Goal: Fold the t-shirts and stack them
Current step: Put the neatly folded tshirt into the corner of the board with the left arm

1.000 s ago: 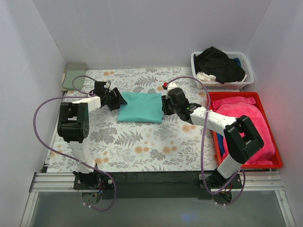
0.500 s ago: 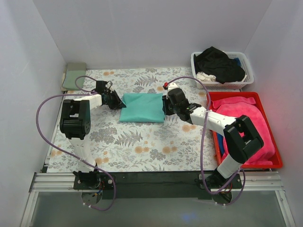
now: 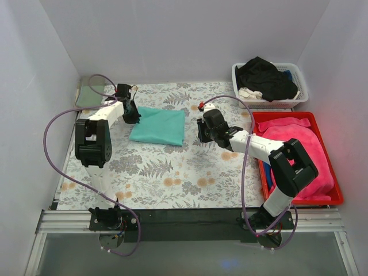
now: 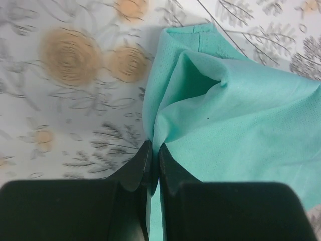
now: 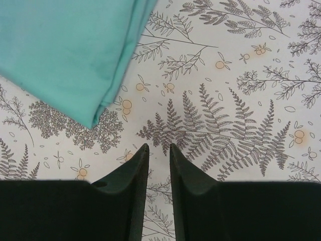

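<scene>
The flowered cover (image 3: 172, 172) is lying under the folded teal shirt (image 3: 158, 126). A green shirt (image 3: 86, 96) is waiting past the teal shirt's far left corner. The left gripper (image 4: 154, 155) is pinching the teal shirt's left edge tight. The right gripper (image 5: 158, 150) is hanging just right of the teal shirt, jaws a little apart, holding nothing. Only a thin bit of cloth is being pinched, so I think a pull could open the fold or let the teal shirt slip out.
</scene>
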Motion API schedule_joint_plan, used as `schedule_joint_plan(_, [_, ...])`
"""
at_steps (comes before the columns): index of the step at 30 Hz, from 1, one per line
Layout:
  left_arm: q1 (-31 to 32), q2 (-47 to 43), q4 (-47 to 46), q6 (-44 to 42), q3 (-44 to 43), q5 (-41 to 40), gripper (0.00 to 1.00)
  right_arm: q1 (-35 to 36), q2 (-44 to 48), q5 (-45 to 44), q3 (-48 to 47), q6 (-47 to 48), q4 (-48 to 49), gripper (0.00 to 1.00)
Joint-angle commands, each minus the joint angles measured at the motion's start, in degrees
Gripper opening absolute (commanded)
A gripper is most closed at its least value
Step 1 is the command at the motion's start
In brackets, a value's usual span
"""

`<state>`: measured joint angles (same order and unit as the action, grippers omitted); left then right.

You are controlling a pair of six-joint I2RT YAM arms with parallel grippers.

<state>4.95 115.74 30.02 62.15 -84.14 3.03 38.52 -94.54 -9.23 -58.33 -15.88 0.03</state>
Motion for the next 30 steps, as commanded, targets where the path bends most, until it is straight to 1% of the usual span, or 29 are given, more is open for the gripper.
schedule_joint_plan(1, [-0.38,0.18,11.17,-4.22,-6.72,-12.76,0.0,0.06,-0.99,0.62,-1.53,-1.0,1.2,0.29])
schedule_joint_plan(4, [-0.38,1.06,15.22,-5.46,-8.84,-18.92,0.0,0.06,-1.17,1.41,-1.44,-1.87,1.63,0.28])
schedule_joint_plan(5, [-0.38,1.32,15.77,-6.33,-9.02,-23.2,0.0,0.06,-1.08,1.67,-1.27,-2.14,1.99,0.28])
schedule_joint_plan(8, [-0.47,2.46,17.7,-7.3,-9.55,-28.58,0.0,0.06,-0.21,2.12,-0.13,-2.31,3.13,0.27])
schedule_joint_plan(11, [-0.82,2.03,16.65,-7.74,-7.45,-32.38,0.0,0.06,1.02,2.64,1.02,-2.4,3.83,0.27])
schedule_joint_plan(15, [-2.22,2.03,16.12,-8.53,-7.53,-37.46,0.0,0.06,1.9,3.17,1.81,-2.4,4.27,0.27])
schedule_joint_plan(19, [-4.77,3.17,15.51,-11.17,-9.2,-40.12,0.0,0.06,2.26,3.52,2.25,-2.67,4.63,0.27])
schedule_joint_plan(20, [-7.12,3.35,15.25,-11.26,-9.46,-40.29,0.0,0.06,2.26,3.61,2.25,-2.75,4.8,0.27])
schedule_joint_plan(22, [-9.77,3.96,16.11,-9.69,-10.95,-38.64,0.0,0.06,1.82,4.13,2.08,-2.75,4.98,0.27])
schedule_joint_plan(27, [-13.56,5.45,13.93,-9.42,-12.8,-39.41,0.0,0.06,0.5,4.75,0.67,-2.75,4.98,0.27])
schedule_joint_plan(30, [-15.06,7.83,13.84,-9.42,-15.87,-39.85,0.0,0.06,-0.29,4.66,0.32,-3.19,4.98,0.27])
